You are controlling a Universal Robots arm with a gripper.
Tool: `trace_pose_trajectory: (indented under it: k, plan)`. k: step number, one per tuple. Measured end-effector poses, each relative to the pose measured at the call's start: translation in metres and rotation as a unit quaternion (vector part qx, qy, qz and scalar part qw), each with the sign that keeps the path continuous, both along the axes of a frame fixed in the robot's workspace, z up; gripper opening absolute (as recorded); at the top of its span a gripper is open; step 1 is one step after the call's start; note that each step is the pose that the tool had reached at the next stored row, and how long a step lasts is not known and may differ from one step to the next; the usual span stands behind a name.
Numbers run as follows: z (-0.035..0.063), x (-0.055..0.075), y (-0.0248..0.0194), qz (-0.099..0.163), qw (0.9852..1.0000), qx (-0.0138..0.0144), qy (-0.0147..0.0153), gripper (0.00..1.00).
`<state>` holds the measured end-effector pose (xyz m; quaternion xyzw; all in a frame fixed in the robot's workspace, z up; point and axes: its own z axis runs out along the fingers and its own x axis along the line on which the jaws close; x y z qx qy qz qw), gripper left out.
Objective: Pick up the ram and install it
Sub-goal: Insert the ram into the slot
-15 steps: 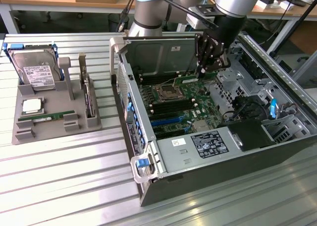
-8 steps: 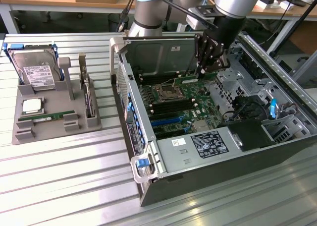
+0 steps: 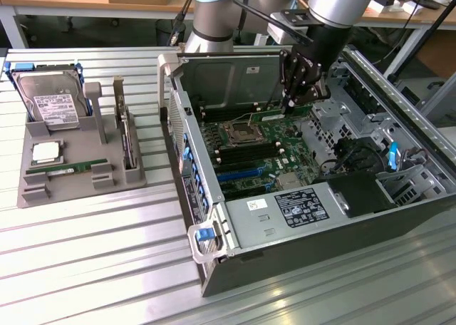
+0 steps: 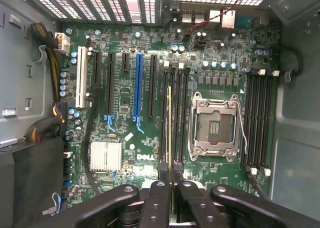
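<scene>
Ram (image 3: 271,115): long, thin, narrow green board, gripped between the jaws. From the wrist camera seen edge-on (image 4: 170,128), only as a fine pale yellow line, straight and stiff, running away from the jaws. Chips on its faces too small to tell.

Jaws almost closed, with only the thickness of the ram between them. Matte black fingers (image 4: 159,198), rounded links with round bolt heads, pressing on both flat sides of the stick near its middle.

Directly under the jaws, a row of long black plastic memory slots (image 4: 180,113) with white clips at the ends; ram lined up along this row, standing on its edge. Not yet seated in a slot, still above it.

Around the slots, a dark green motherboard (image 4: 125,93), busy with small cylinders and solder points. Beside the jaws, a square processor socket (image 4: 212,120) in shiny metal frame. Farther to the other side, a ribbed silver heatsink (image 4: 106,155).

All inside an open grey sheet-metal case (image 3: 299,250), lying on a table (image 3: 92,268) of ribbed aluminium profiles. Well apart from the jaws, a grey plastic tray (image 3: 71,189) with a second green stick (image 3: 68,169) lying flat.
</scene>
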<state>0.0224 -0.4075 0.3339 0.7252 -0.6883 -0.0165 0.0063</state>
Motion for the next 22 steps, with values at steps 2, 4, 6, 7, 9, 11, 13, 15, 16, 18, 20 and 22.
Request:
trace_pose_trajectory:
  k: [2, 4, 6, 7, 9, 11, 13, 15, 16, 18, 20, 22]
  plan:
    - [-0.0005, 0.0000, 0.0000, 0.000, 1.0000, -0.0001, 0.0000, 0.12]
    - [-0.0010, 0.0000, 0.0000, 0.000, 1.0000, 0.0000, 0.0000, 0.12]
    - [-0.0016, 0.0000, 0.0000, 0.000, 1.0000, 0.0000, 0.0000, 0.12]
    - [-0.0018, 0.0000, 0.0000, 0.000, 1.0000, 0.0000, 0.0000, 0.12]
    - [-0.0023, 0.0000, 0.0000, 0.000, 1.0000, -0.0001, 0.0000, 0.12]
    - [-0.0029, 0.0000, 0.0000, 0.000, 1.0000, 0.0000, 0.0000, 0.12]
    - [-0.0037, 0.0000, 0.0000, 0.000, 1.0000, 0.0000, 0.0000, 0.12]
    - [-0.0052, 0.0000, 0.0000, 0.000, 1.0000, 0.0000, 0.0000, 0.12]
    - [-0.0057, 0.0000, 0.0000, 0.000, 1.0000, -0.0001, 0.0000, 0.12]
    - [-0.0068, 0.0000, 0.0000, 0.000, 1.0000, -0.0001, 0.0000, 0.12]
    - [-0.0076, 0.0000, 0.0000, 0.000, 1.0000, 0.0000, 0.0000, 0.12]
    - [-0.0083, 0.0000, 0.0000, 0.000, 1.0000, 0.0000, 0.0000, 0.12]
